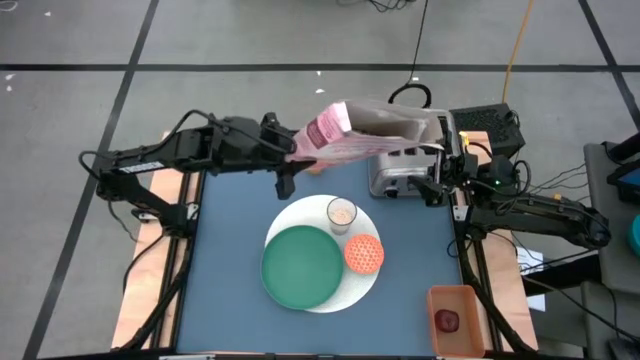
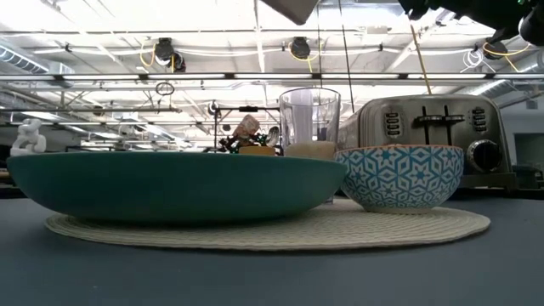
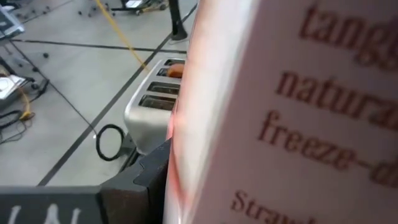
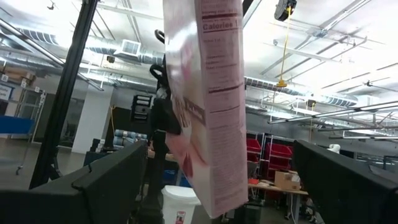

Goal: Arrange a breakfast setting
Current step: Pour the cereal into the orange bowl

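Overhead, the left pincer (image 1: 296, 150) apparently grips the tilted cereal box (image 1: 345, 135); the right pincer (image 1: 437, 172) is open.

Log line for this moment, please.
left pincer: holding pink cereal box aloft beside toaster | right pincer: open, by toaster | bowl, glass, green plate on mat

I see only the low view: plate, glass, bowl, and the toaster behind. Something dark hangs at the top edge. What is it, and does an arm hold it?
Observer: It is the pink cereal box, tilted above the table beside the toaster; the left end effector grips it.
Operator: Where is the right arm?
Observer: The right end effector waits open at the toaster's other side, holding nothing.
Operator: Is any fruit there?
Observer: Yes, a dark red fruit lies in a tray at the table's right side.
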Controlling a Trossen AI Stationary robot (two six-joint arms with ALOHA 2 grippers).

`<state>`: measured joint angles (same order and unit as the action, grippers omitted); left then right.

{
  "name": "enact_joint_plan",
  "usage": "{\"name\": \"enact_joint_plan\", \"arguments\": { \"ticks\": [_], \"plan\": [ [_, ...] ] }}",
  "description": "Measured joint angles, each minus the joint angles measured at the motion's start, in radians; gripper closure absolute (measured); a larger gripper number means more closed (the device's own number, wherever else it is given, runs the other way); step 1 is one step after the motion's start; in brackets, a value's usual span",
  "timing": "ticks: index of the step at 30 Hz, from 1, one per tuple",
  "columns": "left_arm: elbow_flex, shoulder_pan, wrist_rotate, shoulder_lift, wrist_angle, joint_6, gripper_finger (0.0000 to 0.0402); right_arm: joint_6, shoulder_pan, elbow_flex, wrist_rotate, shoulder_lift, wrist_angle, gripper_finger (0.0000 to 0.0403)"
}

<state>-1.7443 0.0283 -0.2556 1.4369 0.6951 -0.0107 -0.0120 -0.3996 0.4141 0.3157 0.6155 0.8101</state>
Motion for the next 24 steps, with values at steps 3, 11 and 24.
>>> {"name": "enact_joint_plan", "arguments": {
  "ticks": [3, 11, 24],
  "plan": [
    [0.000, -0.026, -0.037, 0.000, 0.005, -0.002, 0.0203, 0.000, 0.000, 0.000, 0.000, 0.000, 0.000, 0.0010],
    [0.000, -0.053, -0.070, 0.000, 0.002, 0.002, 0.0203, 0.000, 0.000, 0.000, 0.000, 0.000, 0.000, 0.0010],
    [0.000, -0.052, -0.069, 0.000, -0.047, 0.009, 0.0203, 0.000, 0.000, 0.000, 0.000, 0.000, 0.000, 0.0010]
  ]
}}
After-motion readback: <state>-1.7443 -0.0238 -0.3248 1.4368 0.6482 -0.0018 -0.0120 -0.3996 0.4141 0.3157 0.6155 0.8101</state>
